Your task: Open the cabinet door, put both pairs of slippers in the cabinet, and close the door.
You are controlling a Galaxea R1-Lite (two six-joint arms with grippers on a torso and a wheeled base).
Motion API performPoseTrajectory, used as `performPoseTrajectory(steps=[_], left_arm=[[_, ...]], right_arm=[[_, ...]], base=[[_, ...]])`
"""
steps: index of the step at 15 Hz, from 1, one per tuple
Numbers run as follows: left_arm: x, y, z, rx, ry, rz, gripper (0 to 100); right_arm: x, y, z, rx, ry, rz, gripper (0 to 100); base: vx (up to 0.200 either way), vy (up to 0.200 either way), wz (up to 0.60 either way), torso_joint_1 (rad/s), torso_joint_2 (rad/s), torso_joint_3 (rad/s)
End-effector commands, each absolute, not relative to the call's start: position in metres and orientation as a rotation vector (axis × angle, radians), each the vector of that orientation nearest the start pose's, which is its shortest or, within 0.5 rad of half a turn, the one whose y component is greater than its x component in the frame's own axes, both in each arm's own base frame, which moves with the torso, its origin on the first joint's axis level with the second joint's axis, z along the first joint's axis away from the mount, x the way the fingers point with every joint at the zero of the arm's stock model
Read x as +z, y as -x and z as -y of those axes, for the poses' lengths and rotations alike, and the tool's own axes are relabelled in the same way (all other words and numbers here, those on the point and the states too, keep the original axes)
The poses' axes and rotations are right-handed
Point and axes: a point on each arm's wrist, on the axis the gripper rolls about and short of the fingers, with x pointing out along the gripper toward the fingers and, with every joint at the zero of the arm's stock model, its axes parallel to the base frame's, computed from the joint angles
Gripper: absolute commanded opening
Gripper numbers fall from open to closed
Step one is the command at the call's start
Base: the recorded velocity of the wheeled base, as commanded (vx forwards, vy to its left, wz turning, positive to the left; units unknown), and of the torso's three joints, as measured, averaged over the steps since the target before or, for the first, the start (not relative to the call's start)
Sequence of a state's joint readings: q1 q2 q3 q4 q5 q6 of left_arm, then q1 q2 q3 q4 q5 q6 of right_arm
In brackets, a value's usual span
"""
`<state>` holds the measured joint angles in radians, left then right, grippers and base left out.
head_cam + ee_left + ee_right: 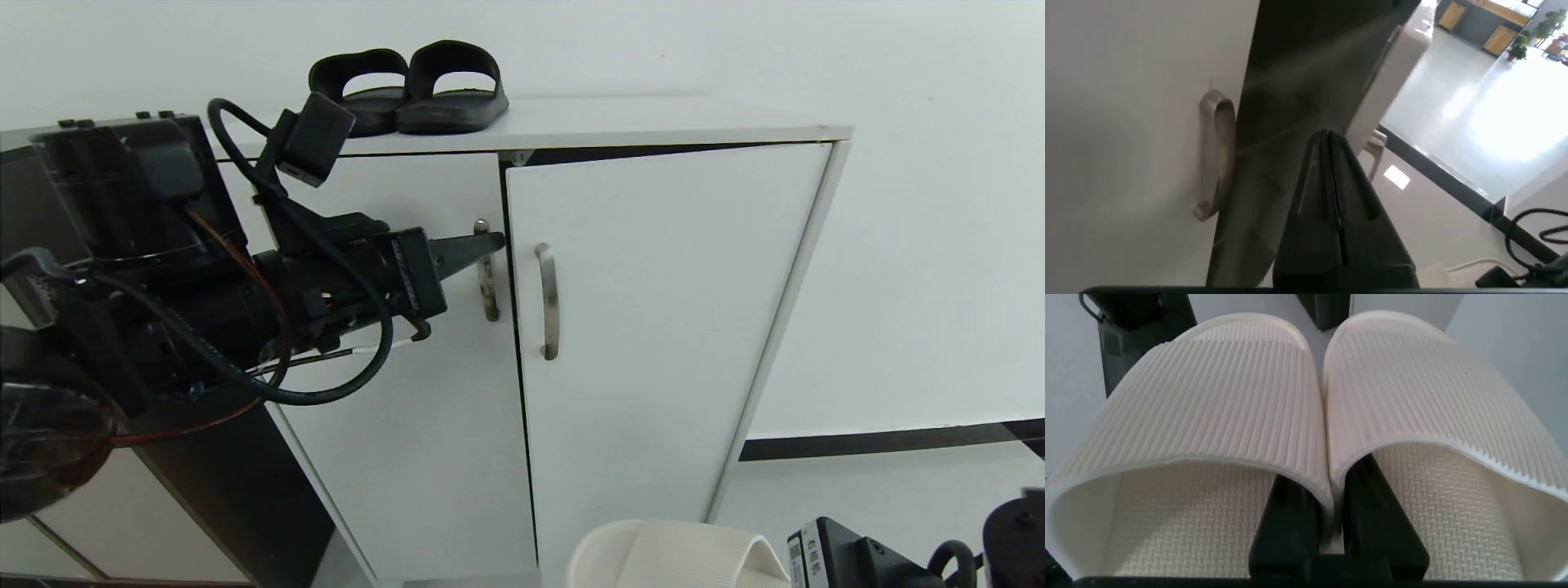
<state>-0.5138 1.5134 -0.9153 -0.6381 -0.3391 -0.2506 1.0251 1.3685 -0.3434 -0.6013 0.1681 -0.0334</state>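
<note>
Cabinet [653,327] of white board stands against a white wall in the head view, with two doors that each carry a vertical metal handle beside the middle seam. Black slippers [408,86] sit as a pair on its top, side by side near the left end. A thin dark gap runs under the top along the right door [669,269] and down the seam between the doors. The left gripper [494,242] points at that seam, level with the upper end of the left door handle [487,286]; its jaws are pressed together into one point and hold nothing. The right door handle [549,302] is just beyond the seam. At the bottom edge of the view, in front of the cabinet, are the white slippers [669,555].

From the left wrist view, the left gripper [1331,188] has both jaws flat against each other. The left door handle [1217,155] is on a white panel beside them, and a wide dark band lies between that panel and the right door handle [1376,151]. I cannot tell whether the band is an opening.

From the right wrist view, the white slippers [1315,433] lie ribbed straps up, touching along their inner sides. The right gripper [1331,531] has one of its jaws inside each slipper, clamped on the two inner walls between them.
</note>
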Motion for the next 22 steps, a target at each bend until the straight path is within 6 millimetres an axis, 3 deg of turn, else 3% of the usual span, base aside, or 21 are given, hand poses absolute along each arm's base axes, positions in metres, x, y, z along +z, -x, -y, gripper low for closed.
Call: performPoseTrajectory(steps=[1,8,12,13,17,20,22], left_arm=[[0.265,-0.244,0.147,-0.849,0.237,-0.076,0],[0.260,-0.272,0.161,-0.797,0.238,-0.084,0],[0.259,-0.271,0.163,-0.801,0.241,-0.089,0],[0.259,-0.268,0.165,-0.811,0.240,-0.092,0],[0.259,-0.211,0.201,-0.958,0.231,-0.112,0],[0.255,-0.202,0.215,-0.996,0.227,-0.126,0],[0.257,-0.206,0.207,-0.966,0.238,-0.122,0]], right_arm=[[0.142,-0.094,-0.162,1.182,0.215,-0.388,0],[0.142,-0.094,-0.163,1.182,0.216,-0.387,0],[0.139,-0.093,-0.161,1.186,0.223,-0.402,0],[0.134,-0.088,-0.160,1.201,0.236,-0.418,0],[0.127,-0.065,-0.156,1.307,0.272,-0.432,0],[0.125,-0.058,-0.156,1.343,0.283,-0.436,0],[0.127,-0.062,-0.165,1.323,0.259,-0.450,0]], base=[[0.000,0.000,0.00,0.000,0.00,0.000],[0.000,0.000,0.00,0.000,0.00,0.000],[-0.050,0.000,0.00,-0.001,0.00,0.001],[-0.200,0.000,0.00,0.007,0.01,0.002],[-0.200,0.000,0.00,0.002,0.00,0.002],[-0.200,0.000,0.00,-0.001,0.01,0.001],[0.000,0.000,0.00,0.000,0.00,0.000]])
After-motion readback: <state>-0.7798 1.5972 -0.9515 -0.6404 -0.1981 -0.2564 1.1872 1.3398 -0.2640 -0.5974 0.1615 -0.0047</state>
